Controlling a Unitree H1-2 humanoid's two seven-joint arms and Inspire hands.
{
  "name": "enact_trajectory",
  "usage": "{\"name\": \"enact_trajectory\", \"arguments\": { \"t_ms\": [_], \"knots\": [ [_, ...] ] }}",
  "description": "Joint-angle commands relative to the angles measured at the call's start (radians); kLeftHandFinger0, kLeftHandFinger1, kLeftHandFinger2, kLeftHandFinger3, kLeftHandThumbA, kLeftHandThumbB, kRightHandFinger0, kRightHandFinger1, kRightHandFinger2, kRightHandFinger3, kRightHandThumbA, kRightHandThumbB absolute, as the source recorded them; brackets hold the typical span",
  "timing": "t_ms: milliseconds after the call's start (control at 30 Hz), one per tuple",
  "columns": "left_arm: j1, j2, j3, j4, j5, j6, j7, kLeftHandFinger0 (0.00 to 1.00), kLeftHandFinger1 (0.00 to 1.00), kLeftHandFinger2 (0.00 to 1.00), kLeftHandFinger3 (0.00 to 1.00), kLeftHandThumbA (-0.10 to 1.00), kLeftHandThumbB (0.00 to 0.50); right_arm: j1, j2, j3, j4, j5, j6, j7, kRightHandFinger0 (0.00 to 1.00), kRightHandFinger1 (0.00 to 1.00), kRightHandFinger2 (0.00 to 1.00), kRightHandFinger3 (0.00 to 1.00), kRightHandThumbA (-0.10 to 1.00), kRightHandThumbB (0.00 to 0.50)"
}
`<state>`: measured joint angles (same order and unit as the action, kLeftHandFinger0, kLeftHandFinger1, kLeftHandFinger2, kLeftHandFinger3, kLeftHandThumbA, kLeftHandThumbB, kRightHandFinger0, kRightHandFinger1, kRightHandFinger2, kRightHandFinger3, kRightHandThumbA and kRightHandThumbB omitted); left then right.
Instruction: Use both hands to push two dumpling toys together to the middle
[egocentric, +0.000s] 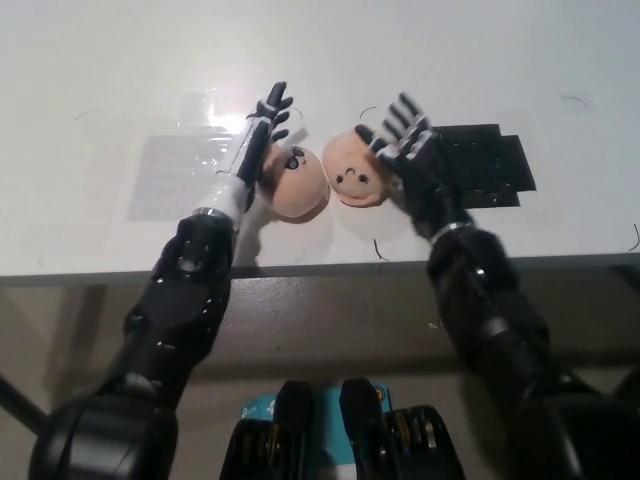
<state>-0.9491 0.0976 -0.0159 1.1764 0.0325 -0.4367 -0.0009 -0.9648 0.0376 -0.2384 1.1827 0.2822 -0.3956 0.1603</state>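
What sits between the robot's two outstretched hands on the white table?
In the head view, two peach plush dumpling toys: the left dumpling toy beside the left hand, the right dumpling toy beside the black right hand, close together, nothing else between.

It looks like a robot test lab: a plain white counter (420, 60) marked with a black tape patch (485, 165), a clear tape patch (170, 170) and thin pen marks (nothing homely shows).
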Motion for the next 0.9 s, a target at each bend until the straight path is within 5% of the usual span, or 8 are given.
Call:
{"name": "enact_trajectory", "arguments": {
  "t_ms": [0, 167, 200, 267, 500, 533, 733, 867],
  "knots": [
    [-0.009, 0.061, -0.025, -0.051, 0.042, -0.033, 0.008, 1.00, 1.00, 1.00, 1.00, 1.00, 0.434, 0.005, -0.043, 0.040, -0.128, -0.079, -0.074, -0.044, 1.00, 1.00, 1.00, 1.00, 1.00, 0.197],
    [0.010, 0.076, -0.007, -0.091, 0.009, -0.033, -0.006, 1.00, 1.00, 1.00, 1.00, 1.00, 0.411, 0.027, -0.052, 0.054, -0.184, -0.072, -0.059, -0.057, 1.00, 1.00, 1.00, 1.00, 1.00, 0.228],
    [0.027, 0.095, -0.008, -0.120, 0.012, -0.033, -0.015, 1.00, 1.00, 1.00, 1.00, 1.00, 0.404, 0.036, -0.059, 0.052, -0.187, -0.057, -0.068, -0.034, 1.00, 1.00, 1.00, 1.00, 1.00, 0.291],
    [0.038, 0.106, -0.012, -0.147, 0.020, -0.031, -0.013, 1.00, 1.00, 1.00, 1.00, 1.00, 0.395, 0.044, -0.062, 0.052, -0.200, -0.048, -0.059, -0.021, 1.00, 1.00, 1.00, 1.00, 1.00, 0.302],
    [0.105, 0.123, -0.010, -0.272, 0.016, -0.004, -0.039, 1.00, 1.00, 1.00, 1.00, 1.00, 0.420, 0.115, -0.060, 0.076, -0.301, -0.056, -0.022, -0.009, 1.00, 1.00, 1.00, 1.00, 1.00, 0.282],
    [0.193, 0.156, -0.020, -0.466, 0.045, 0.079, -0.052, 1.00, 1.00, 1.00, 1.00, 1.00, 0.355, 0.196, -0.057, 0.100, -0.436, -0.065, 0.019, 0.008, 1.00, 1.00, 1.00, 1.00, 1.00, 0.293],
    [0.332, 0.204, -0.009, -0.716, 0.049, 0.130, -0.072, 1.00, 1.00, 1.00, 1.00, 1.00, 0.346, 0.356, -0.064, 0.155, -0.709, -0.081, 0.079, 0.020, 1.00, 1.00, 1.00, 1.00, 1.00, 0.236],
    [0.529, 0.233, 0.024, -0.981, -0.035, 0.099, -0.105, 1.00, 1.00, 1.00, 1.00, 1.00, 0.338, 0.565, -0.082, 0.194, -1.058, -0.077, 0.157, 0.031, 1.00, 1.00, 1.00, 1.00, 1.00, 0.274]
  ]
}}
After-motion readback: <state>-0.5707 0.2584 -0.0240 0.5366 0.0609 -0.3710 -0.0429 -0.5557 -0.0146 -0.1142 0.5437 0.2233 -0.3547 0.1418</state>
